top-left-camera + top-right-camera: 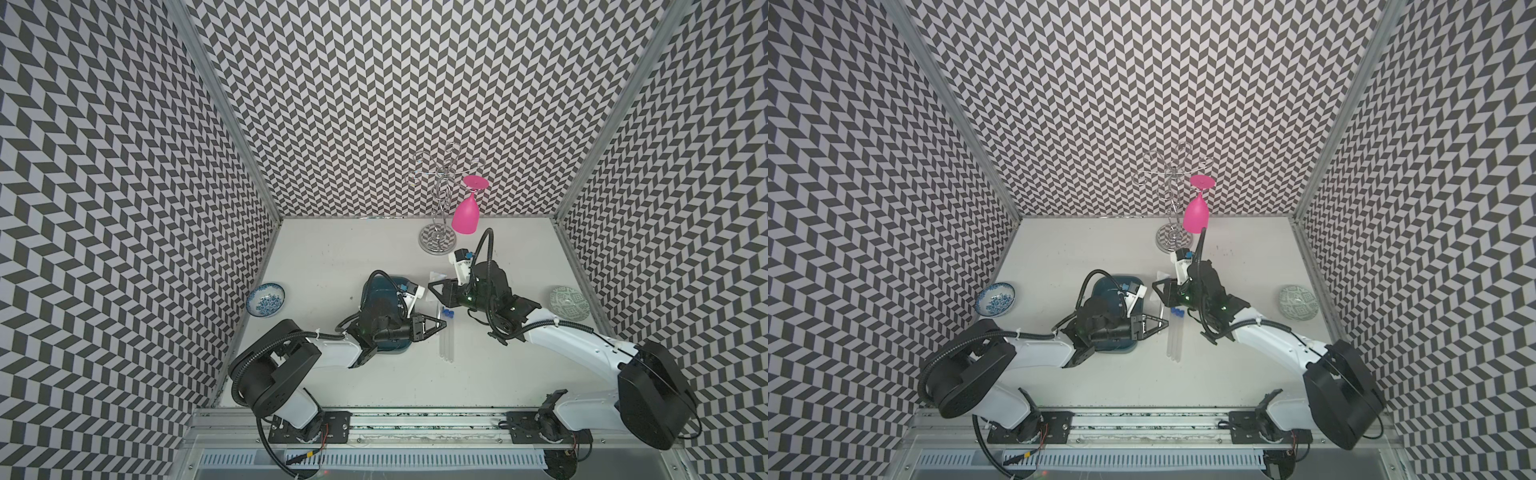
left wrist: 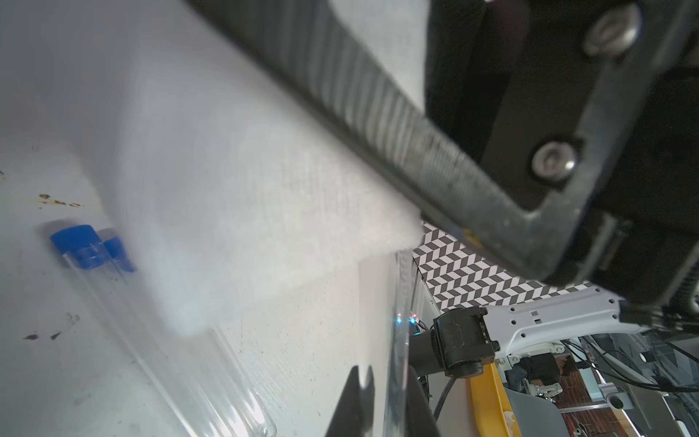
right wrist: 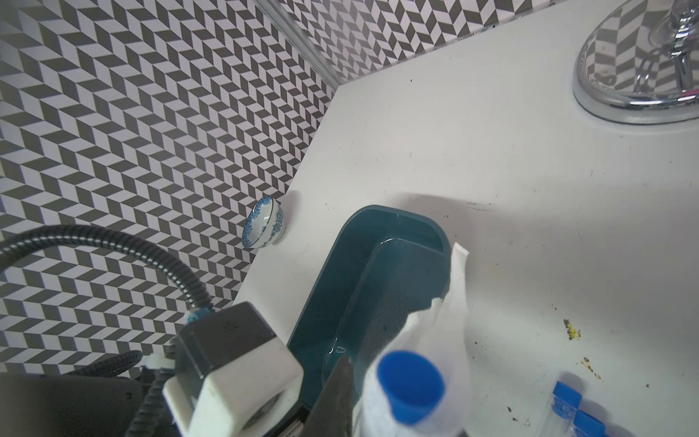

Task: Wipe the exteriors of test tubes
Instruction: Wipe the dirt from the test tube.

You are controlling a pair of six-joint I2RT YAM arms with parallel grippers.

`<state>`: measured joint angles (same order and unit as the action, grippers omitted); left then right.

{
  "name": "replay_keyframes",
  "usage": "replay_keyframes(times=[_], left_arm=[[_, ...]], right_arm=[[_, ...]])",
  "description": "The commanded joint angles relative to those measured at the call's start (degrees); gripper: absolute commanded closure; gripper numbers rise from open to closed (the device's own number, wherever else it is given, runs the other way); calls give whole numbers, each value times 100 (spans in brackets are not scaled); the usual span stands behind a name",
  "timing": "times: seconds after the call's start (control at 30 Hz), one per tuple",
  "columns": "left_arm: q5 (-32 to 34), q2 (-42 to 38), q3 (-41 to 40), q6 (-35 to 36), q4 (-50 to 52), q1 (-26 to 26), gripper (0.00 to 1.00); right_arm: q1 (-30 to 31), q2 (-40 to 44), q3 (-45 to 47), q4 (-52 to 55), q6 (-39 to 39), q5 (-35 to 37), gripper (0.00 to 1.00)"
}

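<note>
My left gripper [image 2: 386, 382] is shut on a clear test tube [image 2: 399, 340] near its rounded end. The tube's blue cap [image 3: 410, 386] pokes out of a white tissue [image 3: 446, 333] wrapped round its upper part. My right gripper [image 3: 378, 408] is part open round that tissue; only one of its fingers [image 3: 340, 386] shows. In both top views the two grippers [image 1: 440, 323] [image 1: 432, 286] meet over the table just right of the teal tray [image 1: 380, 286]. More test tubes [image 1: 446, 340] [image 1: 1173, 336] with blue caps [image 2: 79, 246] lie side by side on the table below them.
A chrome wire rack [image 1: 436, 241] stands at the back with a pink glass [image 1: 465, 214] hanging from it. A blue-and-white bowl [image 1: 266, 300] sits at the left wall, a green patterned bowl [image 1: 569, 303] at the right.
</note>
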<state>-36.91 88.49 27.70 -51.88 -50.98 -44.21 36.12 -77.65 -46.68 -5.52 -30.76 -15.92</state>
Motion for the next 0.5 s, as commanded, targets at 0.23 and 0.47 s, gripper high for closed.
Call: replay_keyframes(times=[0.23, 0.47], left_arm=[[-122, -157, 8, 29, -114, 89, 90], [-146, -97, -12, 20, -156, 142, 90]], right_arm=[[242, 134, 574, -334, -27, -342, 78], [494, 592, 1300, -599, -479, -240, 78]])
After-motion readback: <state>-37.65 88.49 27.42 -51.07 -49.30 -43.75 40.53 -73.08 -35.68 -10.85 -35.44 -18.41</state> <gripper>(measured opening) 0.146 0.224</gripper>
